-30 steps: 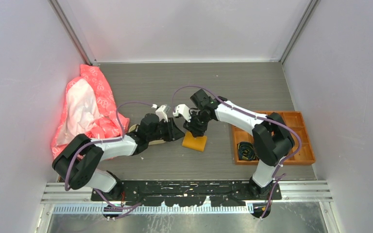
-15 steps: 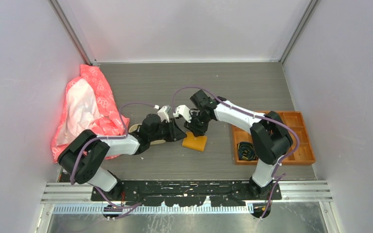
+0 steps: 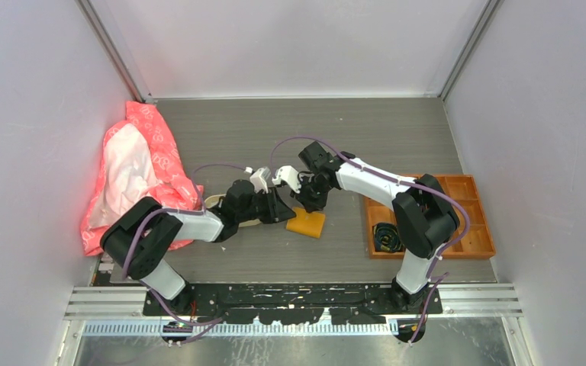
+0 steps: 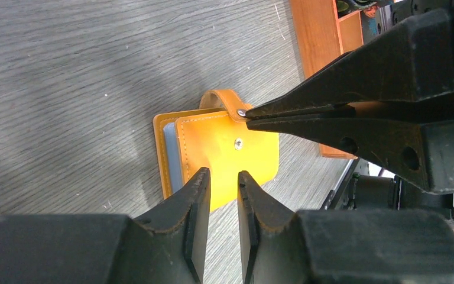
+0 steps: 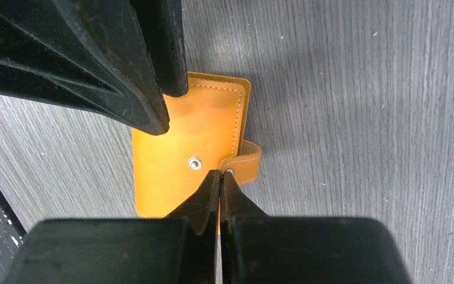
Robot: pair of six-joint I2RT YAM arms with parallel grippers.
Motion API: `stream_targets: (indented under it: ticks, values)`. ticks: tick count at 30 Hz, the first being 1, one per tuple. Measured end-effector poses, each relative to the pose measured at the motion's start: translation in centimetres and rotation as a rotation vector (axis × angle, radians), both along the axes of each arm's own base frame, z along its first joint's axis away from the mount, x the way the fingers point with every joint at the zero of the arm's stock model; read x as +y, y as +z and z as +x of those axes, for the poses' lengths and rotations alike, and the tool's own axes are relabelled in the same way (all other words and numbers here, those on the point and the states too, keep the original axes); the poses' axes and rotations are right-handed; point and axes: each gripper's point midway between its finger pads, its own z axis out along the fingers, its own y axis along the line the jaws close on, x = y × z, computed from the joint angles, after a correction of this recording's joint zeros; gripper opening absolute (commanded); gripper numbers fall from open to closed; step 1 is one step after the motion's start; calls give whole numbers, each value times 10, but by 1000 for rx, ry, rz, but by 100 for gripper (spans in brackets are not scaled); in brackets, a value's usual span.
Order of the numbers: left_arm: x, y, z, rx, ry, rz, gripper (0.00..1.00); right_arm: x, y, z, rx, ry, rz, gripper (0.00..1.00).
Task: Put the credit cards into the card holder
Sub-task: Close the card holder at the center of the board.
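The right pincer [image 5: 219,176] has its tips pressed together on the free end of the snap tab [image 5: 245,164], right beside the tab's metal stud; the thin strap between them is hard to make out. That tab curls off one side of the mustard-orange card holder [image 5: 177,148], which lies folded flat on the grey worktop [image 3: 275,130], its cover stud facing up.

The left pincer [image 4: 223,173] stands at the holder's opposite edge with its fingers a narrow gap apart and nothing seen between them. Whether its tips touch the cover or hang just over it cannot be told.

A pale blue-grey sliver of the credit cards [image 4: 169,148] shows between the holder's covers; the rest of them is hidden inside.

To the holder's right, well apart, sits an orange compartmented box [image 3: 465,200] with a black coil [image 3: 385,236] in it. To the holder's left, past the left arm, lies a crumpled pink-and-white bag [image 3: 141,171]. A beige tray [image 3: 214,201] near the holder is mostly covered by that arm.
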Motion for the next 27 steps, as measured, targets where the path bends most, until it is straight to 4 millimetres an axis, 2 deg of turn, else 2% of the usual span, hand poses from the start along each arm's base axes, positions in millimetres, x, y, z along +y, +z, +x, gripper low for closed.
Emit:
stream_targets:
  ticks: [19, 27]
  values:
    - [-12, -12, 1, 57, -5, -64, 25, -4, 3, 3, 61, -69, 51, 1]
    - [-16, -12, 5, 56, -2, -78, 22, -6, 5, 8, 76, -117, 70, 1]
